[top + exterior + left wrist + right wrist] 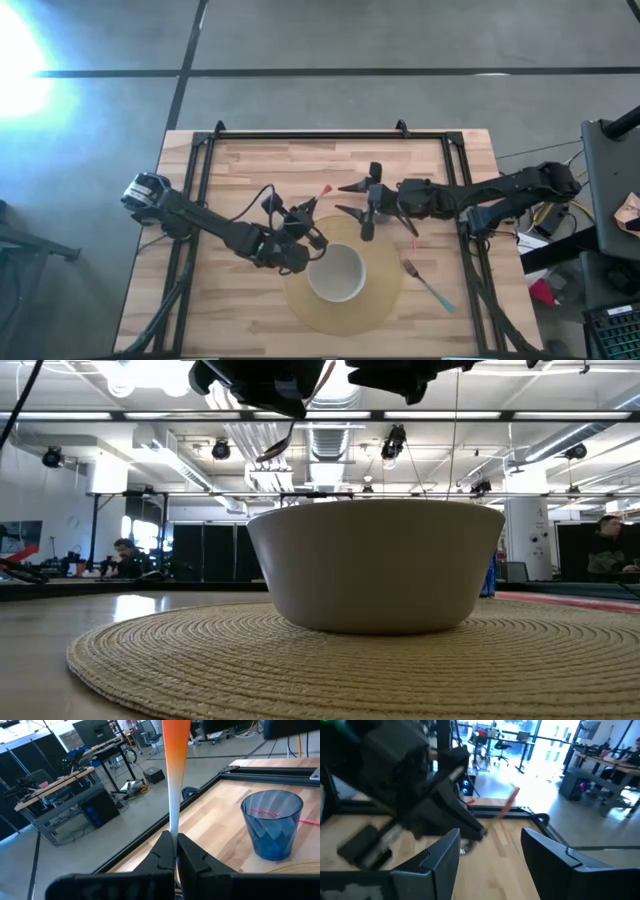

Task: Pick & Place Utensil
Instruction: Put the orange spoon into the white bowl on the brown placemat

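In the centre of the high view the left end effector [297, 243] is closed on a utensil [316, 196] with an orange and white handle; the handle points to the upper right of the frame and its working end hangs just at the upper left rim of the white bowl [336, 272], which stands on a round woven placemat [385, 300]. In the left wrist view the same handle [175, 750] rises straight from between the closed fingers [165, 855], and a blue cup [272, 822] stands on the tabletop [220, 820] at the right of the frame. The right end effector [360, 200] is partly open and holds nothing; it is just to the right of the utensil handle, above the upper edge of the placemat. A fork with a teal handle [428, 283] lies on the tabletop in the lower right, just beside the placemat. I judge that the step in hand is the handing of the utensil from the left arm to the right arm. The next move probably needs to close the right fingers on the handle and then open the left ones, without touching the bowl rim
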You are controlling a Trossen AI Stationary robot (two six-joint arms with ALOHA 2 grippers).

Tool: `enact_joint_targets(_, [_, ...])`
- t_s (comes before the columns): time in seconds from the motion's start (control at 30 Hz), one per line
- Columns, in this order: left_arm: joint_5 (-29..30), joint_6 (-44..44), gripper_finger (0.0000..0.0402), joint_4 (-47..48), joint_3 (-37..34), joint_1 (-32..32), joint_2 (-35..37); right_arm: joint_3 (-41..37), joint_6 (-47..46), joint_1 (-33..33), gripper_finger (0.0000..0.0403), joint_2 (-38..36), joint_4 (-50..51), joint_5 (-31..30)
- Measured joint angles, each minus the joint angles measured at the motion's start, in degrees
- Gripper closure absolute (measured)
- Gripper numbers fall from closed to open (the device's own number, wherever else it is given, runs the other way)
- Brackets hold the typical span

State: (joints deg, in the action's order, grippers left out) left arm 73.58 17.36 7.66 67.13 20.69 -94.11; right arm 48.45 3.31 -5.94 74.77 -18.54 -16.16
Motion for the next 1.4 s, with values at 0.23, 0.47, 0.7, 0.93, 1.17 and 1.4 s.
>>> enact_joint_targets(0.23, [-0.54,-0.77,0.0401,-1.9,0.0,0.0,-1.65,0.0,-2.87,0.0,0.0195,2.9,-4.31,-0.09])
enact_joint_targets(0.47, [-0.55,-0.76,0.04,-2.95,0.0,0.0,-2.14,1.08,-3.8,0.11,0.0197,5.14,-4.78,-0.66])
enact_joint_targets(0.7, [-0.53,-0.74,0.0399,-3.17,0.0,0.04,-2.14,2.86,-3.55,0.38,0.0197,7.11,-4.77,-3.54])
enact_joint_targets(0.93, [-0.51,-0.29,0.0399,-3.63,-0.57,0.04,-2.14,2.91,-7.29,1.69,0.0237,7.09,-4.62,-3.53])
enact_joint_targets(1.17, [-0.48,-0.21,0.0399,-3.63,-0.72,0.04,-2.14,2.91,-8.98,2.56,0.0339,7.75,-4.47,-3.26])
enact_joint_targets(1.4, [-0.38,-0.32,0.0395,-3.56,-0.74,-0.01,-2.14,2.93,-7.8,2.52,0.039,7.81,-4.66,-2.65])
